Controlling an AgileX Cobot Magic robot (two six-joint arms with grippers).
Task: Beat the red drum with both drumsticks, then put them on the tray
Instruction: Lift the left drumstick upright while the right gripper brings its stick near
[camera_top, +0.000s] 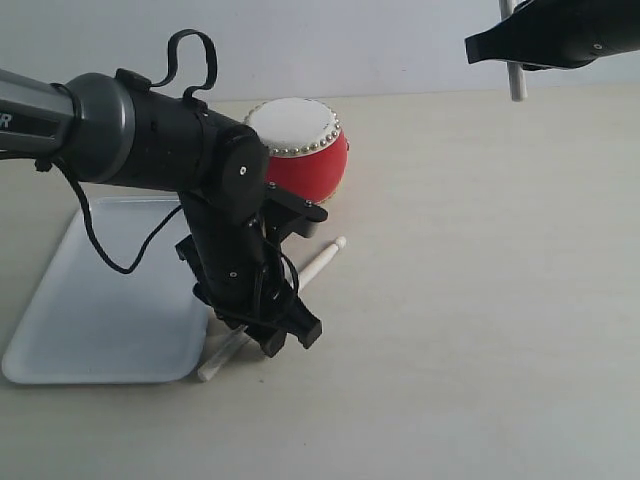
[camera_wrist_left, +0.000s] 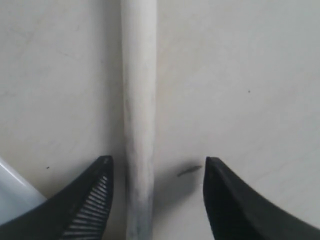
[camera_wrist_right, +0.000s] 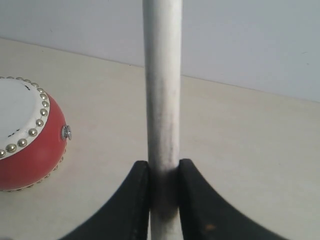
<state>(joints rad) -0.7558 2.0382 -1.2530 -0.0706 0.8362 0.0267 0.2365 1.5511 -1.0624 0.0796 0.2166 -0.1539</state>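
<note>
Your left tool (camera_wrist_left: 156, 161) hangs spread apart astride a drumstick (camera_wrist_left: 139, 100) lying on the desk (camera_top: 480, 300) near the red drum (camera_top: 310, 165). Your right tool (camera_wrist_right: 164, 167) is clamped on the other drumstick (camera_wrist_right: 162, 75), raised beside that drum.

Light is even, diffuse and fairly bright. The table (camera_top: 480, 350) shows only a faint, soft shadow beside the lying drumstick (camera_wrist_left: 137, 100). Left wrist view is soft throughout; exterior view is sharp.
</note>
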